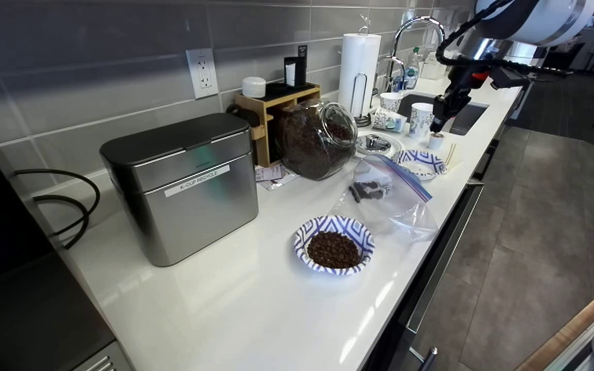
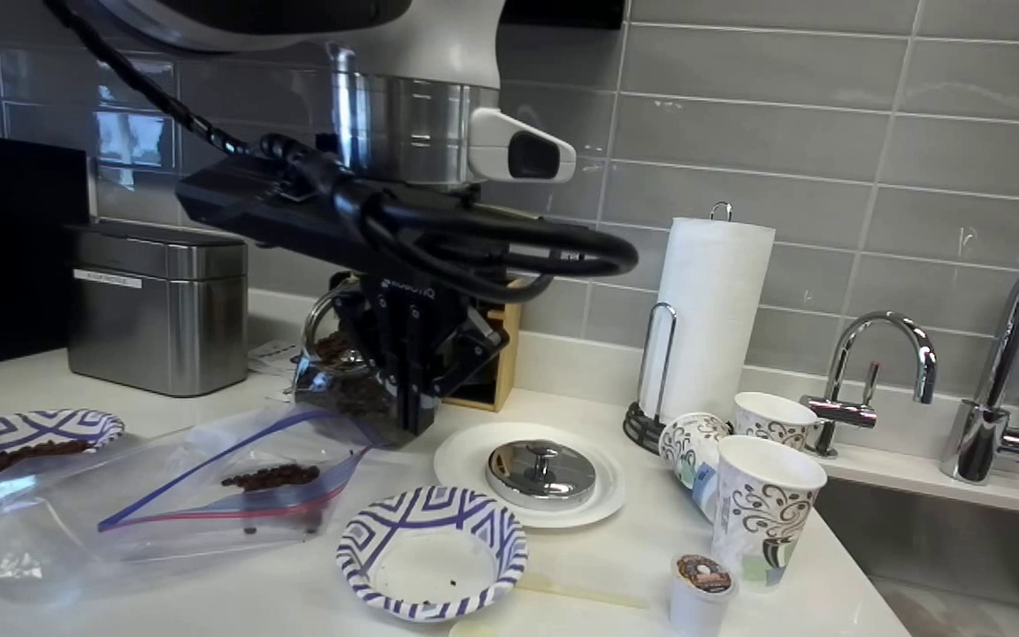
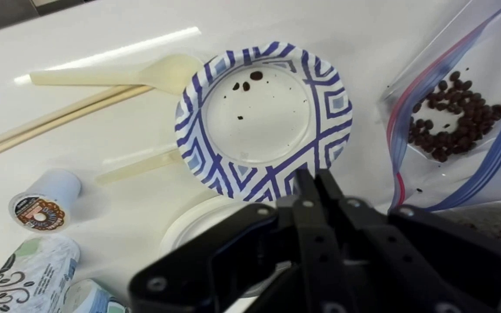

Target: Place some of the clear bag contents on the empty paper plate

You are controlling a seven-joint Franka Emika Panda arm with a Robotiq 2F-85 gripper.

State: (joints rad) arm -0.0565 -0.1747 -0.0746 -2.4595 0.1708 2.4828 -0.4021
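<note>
The clear zip bag [image 1: 397, 211] lies on the counter with dark coffee beans inside; it also shows in an exterior view [image 2: 182, 495]. Its beans [image 3: 457, 126] are plain in the wrist view. The paper plate [image 3: 263, 126], white with a blue pattern, holds only a few loose beans and crumbs; it shows in both exterior views [image 1: 421, 167] [image 2: 432, 566]. My gripper [image 3: 313, 171] is nearly shut, most likely on something small, and points down above the counter. In the wrist view its tips overlap the plate's rim. In an exterior view it [image 2: 415, 420] hangs between bag and plate.
A patterned bowl [image 1: 323, 225] holds many beans. A glass jar of beans [image 1: 317, 136], a white plate with a metal lid [image 2: 540, 473], paper cups [image 2: 766, 504], a coffee pod [image 3: 44, 200], chopsticks [image 3: 59, 117] and a spoon [image 3: 168, 74] lie around. A paper towel roll [image 2: 708, 310] stands behind.
</note>
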